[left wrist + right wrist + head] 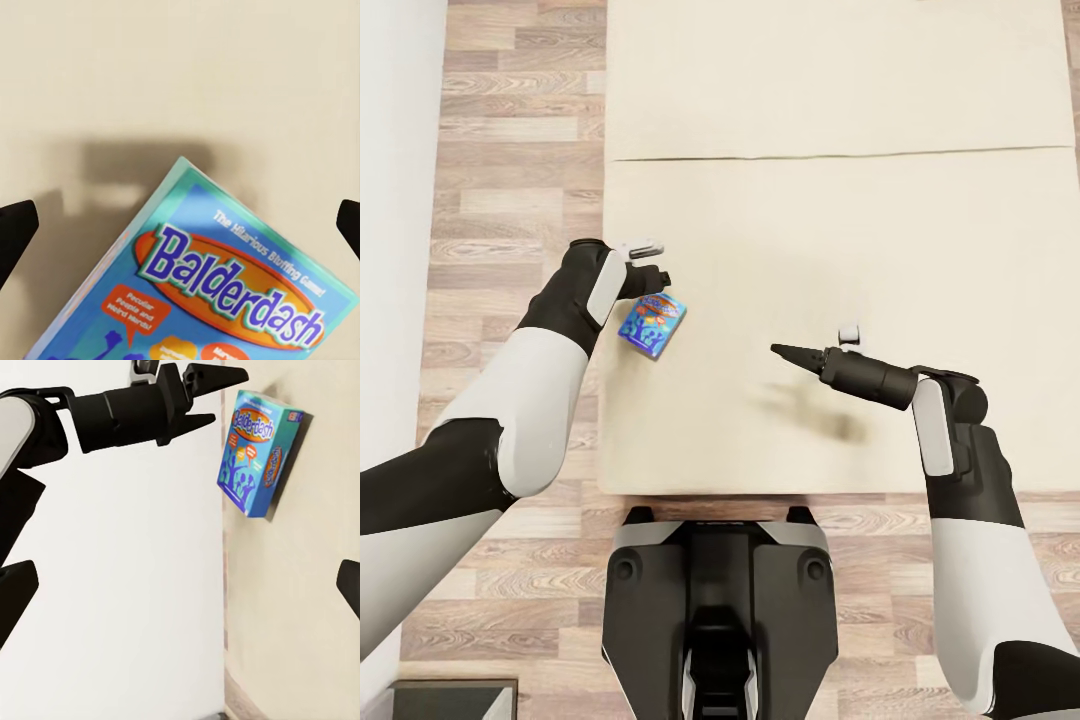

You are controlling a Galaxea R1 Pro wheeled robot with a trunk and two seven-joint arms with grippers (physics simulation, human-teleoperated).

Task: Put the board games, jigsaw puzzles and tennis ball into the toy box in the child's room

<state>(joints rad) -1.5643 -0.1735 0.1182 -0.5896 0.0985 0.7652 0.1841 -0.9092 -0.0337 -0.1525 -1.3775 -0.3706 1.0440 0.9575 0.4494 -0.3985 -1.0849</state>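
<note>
— Balderdash board game (653, 325) lies flat near the bed's (840, 100) left edge, at five o'clock from our left gripper (658, 270), long axis running one to seven; our right gripper (785, 352) sits well apart.

— And our jaws?

— Both spread wide, empty; left hovers just beside the box, not touching.

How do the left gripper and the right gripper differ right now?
The left gripper points down; the right gripper points sideways, toward the left arm. The left gripper hovers over the Balderdash box at the edge of the bed; the right gripper is over bare bedding, apart from it. Both are open, holding nothing.
</note>
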